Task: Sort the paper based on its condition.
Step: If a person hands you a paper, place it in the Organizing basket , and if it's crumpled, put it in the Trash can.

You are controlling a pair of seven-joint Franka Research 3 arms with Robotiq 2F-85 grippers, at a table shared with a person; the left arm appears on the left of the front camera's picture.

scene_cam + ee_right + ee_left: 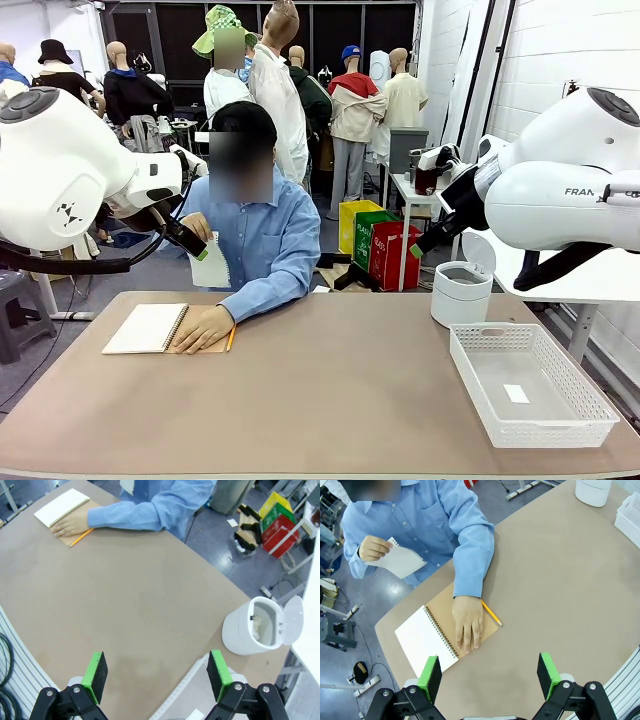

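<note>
White paper sheet (402, 562) in person's raised hand (372, 547), just behind the notebook (425, 637); left and right jaws spread, empty.

Far left, a thin white paper sheet (402, 562) against a light-blue cloth shirt (465, 535); a yellow wooden pencil (491, 613); right, a white lattice-patterned plastic basket (550, 432).

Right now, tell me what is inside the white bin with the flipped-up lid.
In the right wrist view, the white bin shows a pale crumpled wad against its inner wall, probably paper. The rim hides the bottom.
</note>
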